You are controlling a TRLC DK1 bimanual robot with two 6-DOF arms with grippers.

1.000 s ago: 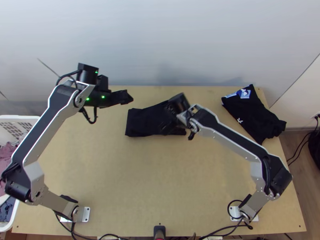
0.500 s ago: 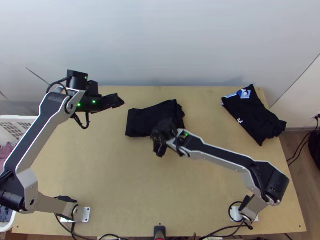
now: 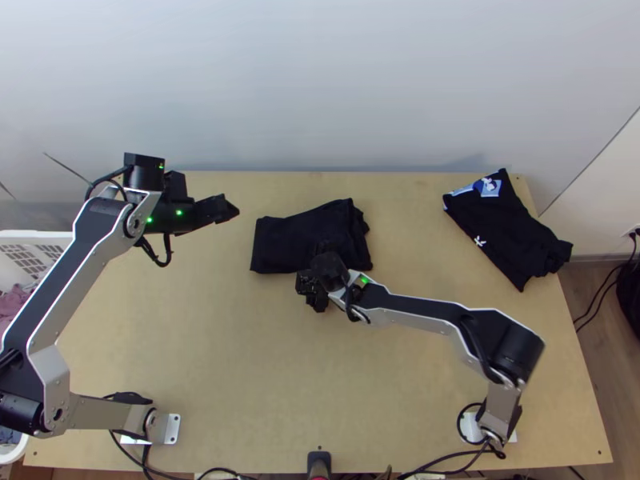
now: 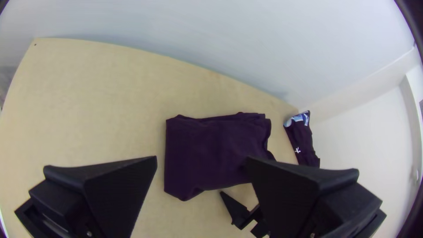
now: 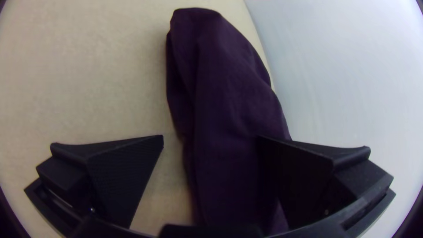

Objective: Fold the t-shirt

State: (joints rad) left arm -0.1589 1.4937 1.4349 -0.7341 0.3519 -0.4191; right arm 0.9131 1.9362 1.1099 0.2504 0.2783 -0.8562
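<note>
A black t-shirt point(image 3: 292, 240) lies folded into a compact, roughly rectangular bundle near the table's far side, its right end uneven. My left gripper point(image 3: 227, 210) is held left of the shirt, apart from it. At the shirt's near edge is my right gripper point(image 3: 310, 298), low and close to the cloth. In the left wrist view, my left gripper point(image 4: 201, 159) stands open, with the shirt point(image 4: 211, 147) lying beyond its fingers. In the right wrist view, my right gripper point(image 5: 210, 137) is open too, one finger overlapping the shirt point(image 5: 224, 88); whether they touch I cannot tell.
Another black garment point(image 3: 502, 228) with white and blue prints lies folded at the table's far right. A white basket point(image 3: 40, 237) with clothes stands beyond the left edge. A wall point(image 3: 320, 88) rises behind the table point(image 3: 304, 384).
My right gripper has come off the shirt's right part, toward the near side and left, then shifted slightly at the near edge. My left gripper has drawn left and slightly nearer. The shirt looks unmoved.
</note>
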